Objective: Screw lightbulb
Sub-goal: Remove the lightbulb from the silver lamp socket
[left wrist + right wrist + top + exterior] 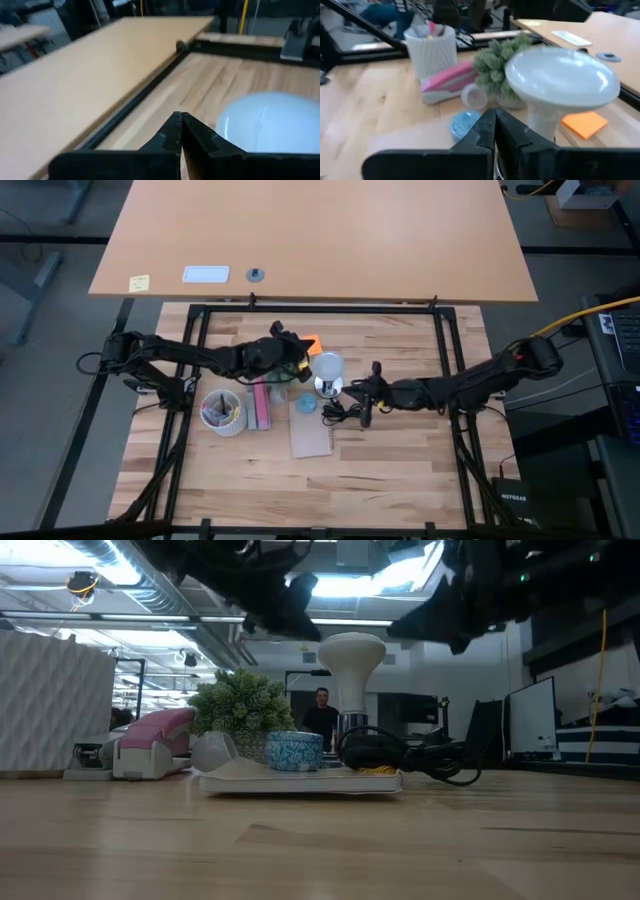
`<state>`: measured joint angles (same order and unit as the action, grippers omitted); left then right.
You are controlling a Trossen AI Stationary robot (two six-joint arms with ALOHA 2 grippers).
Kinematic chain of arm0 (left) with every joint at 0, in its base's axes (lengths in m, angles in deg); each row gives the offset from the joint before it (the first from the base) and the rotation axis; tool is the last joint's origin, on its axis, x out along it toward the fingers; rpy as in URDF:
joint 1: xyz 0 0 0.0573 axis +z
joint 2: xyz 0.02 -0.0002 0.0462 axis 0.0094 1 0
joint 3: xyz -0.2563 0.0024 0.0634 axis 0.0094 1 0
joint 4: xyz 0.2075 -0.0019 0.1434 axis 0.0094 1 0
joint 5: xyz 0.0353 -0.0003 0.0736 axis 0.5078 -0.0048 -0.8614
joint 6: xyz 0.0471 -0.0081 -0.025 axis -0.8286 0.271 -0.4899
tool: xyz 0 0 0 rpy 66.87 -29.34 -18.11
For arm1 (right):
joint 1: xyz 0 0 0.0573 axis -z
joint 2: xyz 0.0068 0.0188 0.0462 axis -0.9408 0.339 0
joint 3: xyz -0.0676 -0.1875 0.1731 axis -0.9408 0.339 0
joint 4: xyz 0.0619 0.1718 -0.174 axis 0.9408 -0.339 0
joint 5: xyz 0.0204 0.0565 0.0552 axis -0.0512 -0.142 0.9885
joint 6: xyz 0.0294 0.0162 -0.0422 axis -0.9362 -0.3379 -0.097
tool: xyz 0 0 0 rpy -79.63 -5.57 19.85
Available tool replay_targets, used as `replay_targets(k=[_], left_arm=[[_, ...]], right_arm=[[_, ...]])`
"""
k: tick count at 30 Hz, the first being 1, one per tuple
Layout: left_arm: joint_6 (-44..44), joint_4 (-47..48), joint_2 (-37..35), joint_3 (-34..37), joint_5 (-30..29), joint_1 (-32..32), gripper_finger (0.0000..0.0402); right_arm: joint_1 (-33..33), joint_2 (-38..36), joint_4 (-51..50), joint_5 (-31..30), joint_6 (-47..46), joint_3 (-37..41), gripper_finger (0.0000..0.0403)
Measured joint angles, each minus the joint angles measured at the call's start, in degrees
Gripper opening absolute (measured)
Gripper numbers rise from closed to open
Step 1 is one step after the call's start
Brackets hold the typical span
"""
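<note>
The lightbulb (327, 365) has a frosted white globe. It stands upright with its neck down in the shiny silver socket (352, 726), which has a black cord (405, 755) and sits near the table's middle. My left gripper (303, 361) is shut just left of the globe (270, 122) at about globe height and touches nothing. My right gripper (351, 391) is shut just right of the bulb (560, 75), near the socket, and also touches nothing.
Left of the bulb are a white pen cup (222, 412), a pink stapler (260, 406) and a small green plant (240, 705). A blue bowl (295, 750) sits on a brown pad (311, 436). An orange note (585, 123) lies behind the bulb. A black frame (320, 308) borders the table.
</note>
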<state>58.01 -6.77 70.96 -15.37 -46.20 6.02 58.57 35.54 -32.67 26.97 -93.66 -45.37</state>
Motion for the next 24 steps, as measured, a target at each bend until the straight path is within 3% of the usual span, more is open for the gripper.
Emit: replay_targets(k=[11, 24], left_arm=[[2.85, 5.53, 0.58, 0.00, 5.54, 0.25, 0.0000], [3.67, 5.30, 3.73, -0.02, 5.19, -2.31, 0.0000]], right_arm=[[0.46, 4.38, 4.02, -7.26, 0.11, 0.02, 0.0012], [4.52, 4.38, 3.73, -6.98, 0.12, 0.07, 0.0012]])
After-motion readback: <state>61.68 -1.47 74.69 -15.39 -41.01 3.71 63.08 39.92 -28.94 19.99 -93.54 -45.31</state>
